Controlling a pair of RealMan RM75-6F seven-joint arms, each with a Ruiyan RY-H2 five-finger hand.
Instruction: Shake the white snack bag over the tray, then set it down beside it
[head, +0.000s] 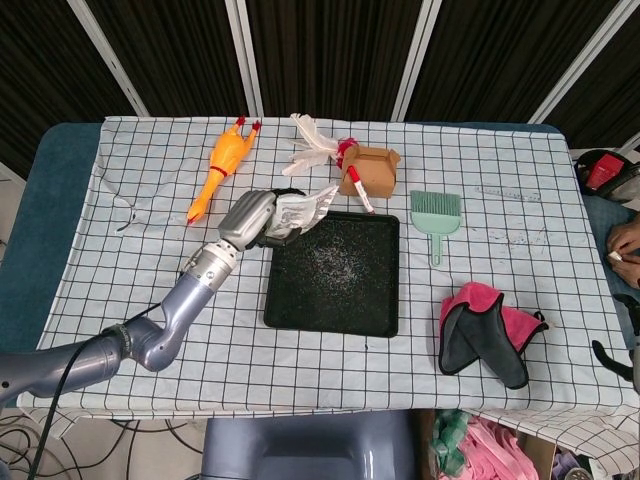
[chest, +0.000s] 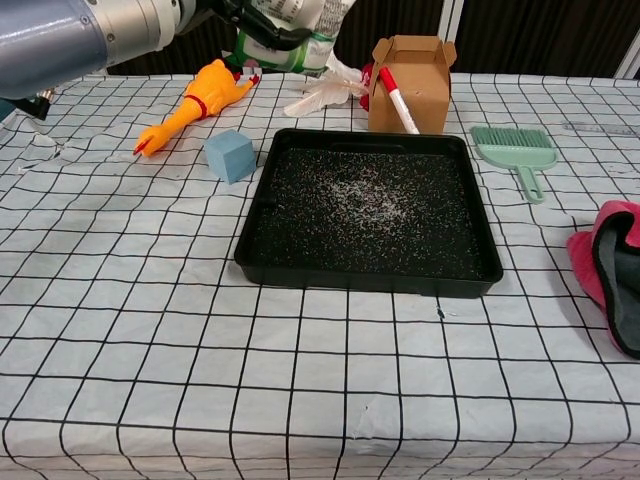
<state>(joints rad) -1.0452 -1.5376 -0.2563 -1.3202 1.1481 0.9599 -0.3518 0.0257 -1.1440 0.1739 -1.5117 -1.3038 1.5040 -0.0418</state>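
Observation:
My left hand (head: 248, 217) grips the white snack bag (head: 302, 209) in the air, just past the black tray's (head: 380, 322) top left corner. In the chest view the bag (chest: 290, 30) is at the top edge of the frame, with green print low on it, and the hand (chest: 215, 14) is mostly cut off there. The tray (chest: 255, 262) holds a scatter of white crumbs. My right hand shows only at the right edge of the head view.
A blue foam cube (chest: 231, 155) sits left of the tray. A rubber chicken (head: 221, 166), a bunch of white feathers (head: 312, 142) and a cardboard box (head: 370, 170) with a red marker lie behind it. A green brush (head: 436, 214) and a pink-grey cloth (head: 485, 332) lie to the right.

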